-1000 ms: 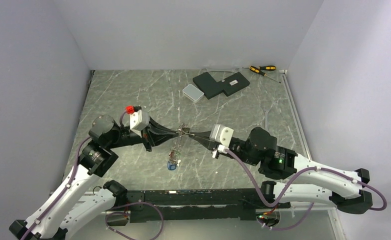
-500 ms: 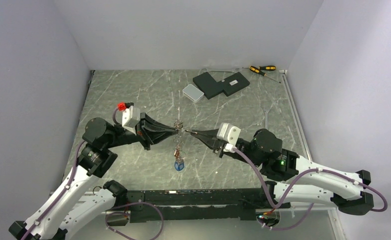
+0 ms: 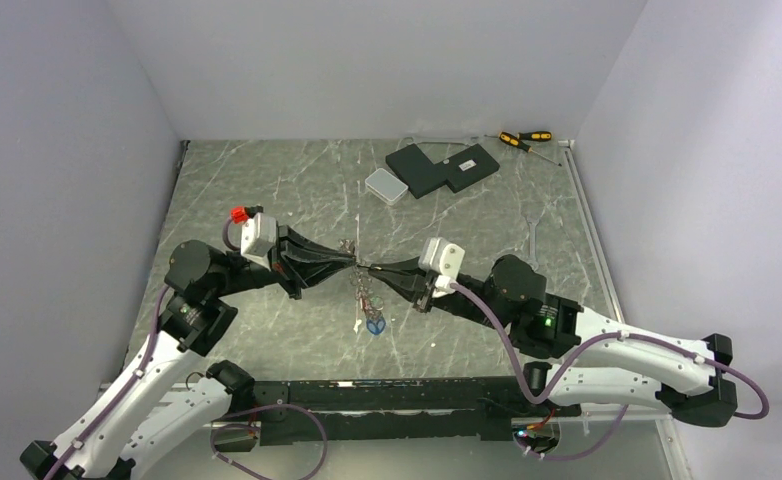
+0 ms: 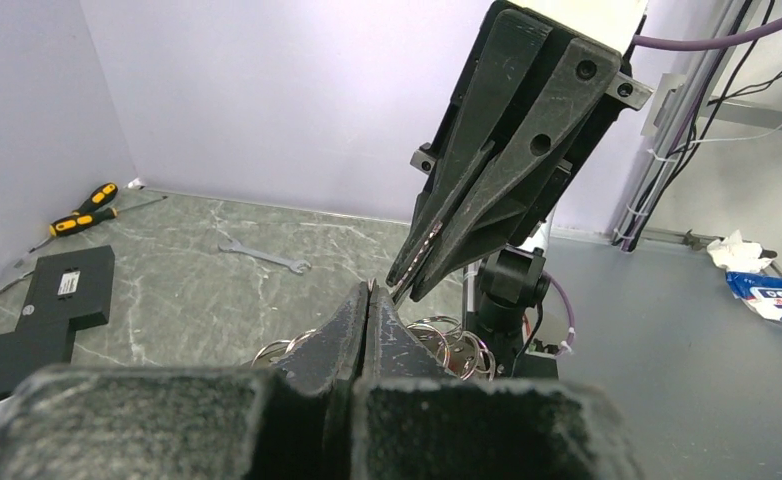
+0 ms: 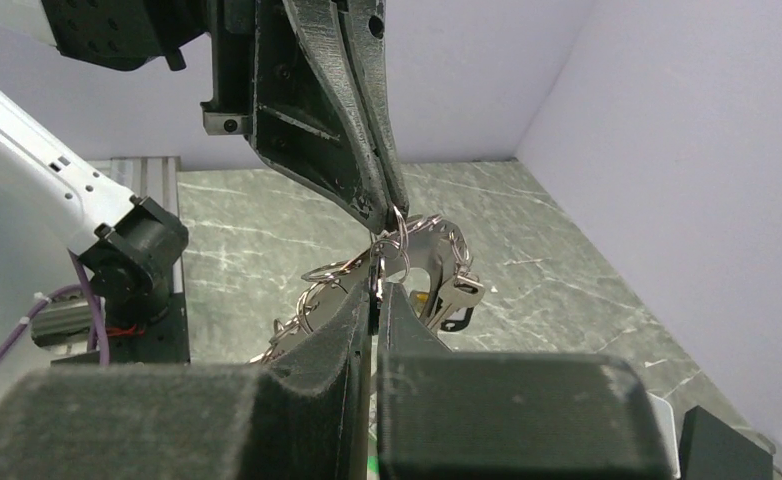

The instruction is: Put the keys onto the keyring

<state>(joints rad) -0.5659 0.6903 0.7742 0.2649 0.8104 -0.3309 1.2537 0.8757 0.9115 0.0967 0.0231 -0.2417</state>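
**Q:** How much room do you have?
**A:** My left fingers (image 3: 319, 262) and my right fingers (image 3: 401, 276) meet tip to tip over the middle of the bench (image 3: 267, 190). They are well apart from both side walls, with bare bench all round. The black box (image 3: 442, 167), white case (image 3: 386, 185) and screwdrivers (image 3: 525, 138) lie along the far edge, and the wrench (image 3: 533, 240) lies near the right edge.

**Q:** And your grip?
**A:** Both pairs are pressed tight, the right on a key and the left on a thin wire loop of the keyring (image 5: 437, 238), which hangs clear of the bench between the tips. The other keys (image 3: 374, 324), one blue-headed, dangle beneath it.

**Q:** Any writing?
**A:** There is a white label on the black box, too small to read. My own fingers hide which loop the left pair pinches, and I cannot count the keys.
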